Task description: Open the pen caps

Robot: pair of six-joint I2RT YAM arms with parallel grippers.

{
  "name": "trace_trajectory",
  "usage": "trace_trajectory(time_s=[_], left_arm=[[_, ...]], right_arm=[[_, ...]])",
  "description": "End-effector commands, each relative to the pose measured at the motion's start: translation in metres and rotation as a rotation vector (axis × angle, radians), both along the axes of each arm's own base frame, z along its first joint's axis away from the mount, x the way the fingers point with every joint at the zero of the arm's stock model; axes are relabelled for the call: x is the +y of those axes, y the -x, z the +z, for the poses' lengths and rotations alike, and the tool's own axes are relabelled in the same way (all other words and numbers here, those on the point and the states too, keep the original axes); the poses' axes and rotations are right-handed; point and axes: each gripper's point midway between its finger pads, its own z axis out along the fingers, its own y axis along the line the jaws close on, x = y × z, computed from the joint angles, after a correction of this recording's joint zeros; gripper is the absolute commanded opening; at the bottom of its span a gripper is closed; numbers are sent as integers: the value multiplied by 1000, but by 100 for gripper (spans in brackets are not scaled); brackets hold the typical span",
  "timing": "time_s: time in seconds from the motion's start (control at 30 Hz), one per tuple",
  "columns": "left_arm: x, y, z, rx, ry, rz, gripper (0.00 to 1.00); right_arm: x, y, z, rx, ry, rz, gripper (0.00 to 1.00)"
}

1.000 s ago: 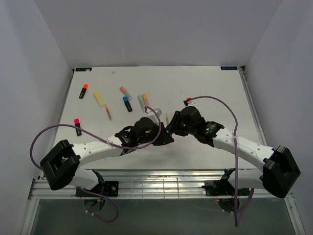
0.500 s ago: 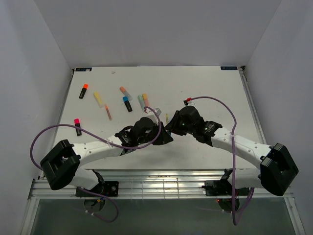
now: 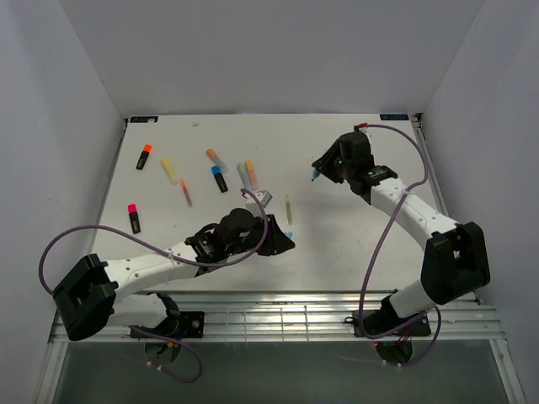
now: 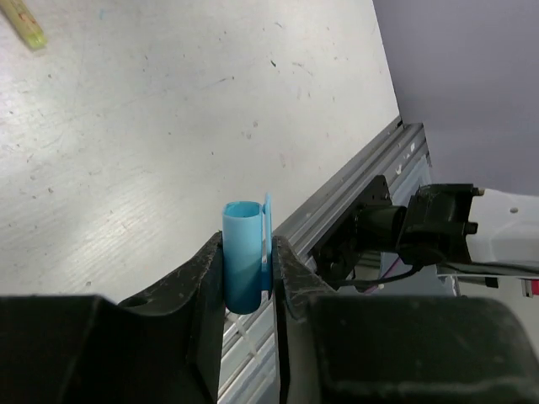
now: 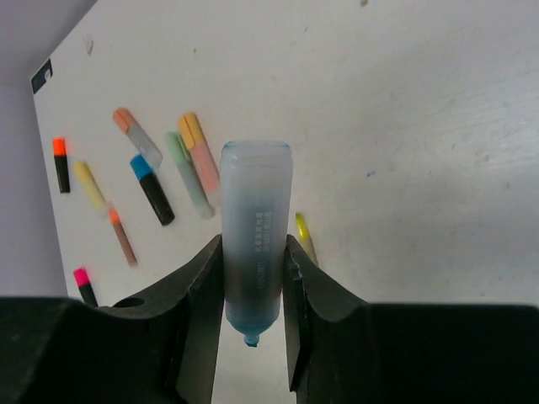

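- Left gripper (image 3: 285, 239): jaws nearly together, pinching a blue cap (image 4: 243, 257). In the wrist view the cap stands upright between them, open mouth up, its clip toward the right-hand jaw.
- From the top camera I put this gripper near the 6 o'clock edge of the table (image 3: 370, 244), the cap showing at its tip.
- Right gripper (image 3: 318, 171): jaws narrowed onto a pale blue marker body (image 5: 256, 227), gripped across its flat sides. The bare nib end points out toward the front of the table and the blunt end points back.
- From above, the right gripper is at about 2 o'clock from the table's middle, well apart from the left one.
- Thin yellow pen (image 3: 288, 208) lies on the table between the two grippers, touched by neither.
- Other markers lie toward 10 to 11 o'clock, caps on:
  - orange-capped black (image 3: 144, 156)
  - pale yellow (image 3: 170, 171)
  - thin orange pen (image 3: 186, 193)
  - blue-capped black (image 3: 219, 178)
  - orange-tipped pastel (image 3: 216, 158)
  - a green and an orange pastel pair (image 3: 246, 173) lying side by side
- Pink-capped black marker (image 3: 134, 217) lies alone near 9 o'clock.
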Motion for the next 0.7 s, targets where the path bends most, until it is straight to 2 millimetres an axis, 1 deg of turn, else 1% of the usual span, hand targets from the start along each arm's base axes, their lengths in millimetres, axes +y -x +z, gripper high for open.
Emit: trace_trajectory(time_s=[0.0,0.03,0.07,0.1,0.13,0.17,0.23,0.27,0.3,0.33,0.37,0.4,0.43,0.47,0.5,0.57,0.6,0.63,0.67], left_arm=[[5,12,4,5,12,-33,0],[8,11,2,2,2,-22,0],[14,13,1,4,-15,-11,0],[19,10,0,-1,-37,14,0],[29,-2,-1,-32,-77,83,0],[41,-8,-7,-25,-123,121,0],[58,-20,-13,-13,-169,182,0],[74,-35,-20,9,-193,227,0],[81,-41,-26,30,-203,236,0],[88,-46,-30,42,-211,248,0],[94,-51,-33,61,-210,234,0],[98,-55,-41,72,-237,242,0],[100,-58,-45,72,-259,246,0],[102,-65,-45,54,-282,256,0],[103,-68,-54,68,-314,256,0],[101,-74,-58,63,-327,256,0],[100,-77,-59,57,-330,253,0],[99,-78,-65,66,-340,251,0],[98,-81,-65,60,-334,253,0]], right_arm=[[-1,-35,39,-122,35,5,8],[1,-42,57,-149,32,11,8],[0,-41,53,-136,65,32,8],[4,-40,47,-117,79,65,8],[5,-39,47,-106,92,87,8],[3,-30,33,-57,136,126,8],[8,-17,19,-28,155,199,8],[6,-3,-4,12,180,224,8],[5,2,-5,-15,206,245,8],[8,10,-12,-17,219,273,8],[6,21,-31,8,239,298,8],[7,25,-34,-6,264,328,8],[12,31,-41,-3,280,357,8],[11,38,-52,17,299,375,8],[12,40,-60,17,320,396,8],[18,45,-71,27,332,428,8],[17,48,-82,51,346,435,8],[21,49,-86,51,351,446,8],[22,50,-90,56,358,449,8]])
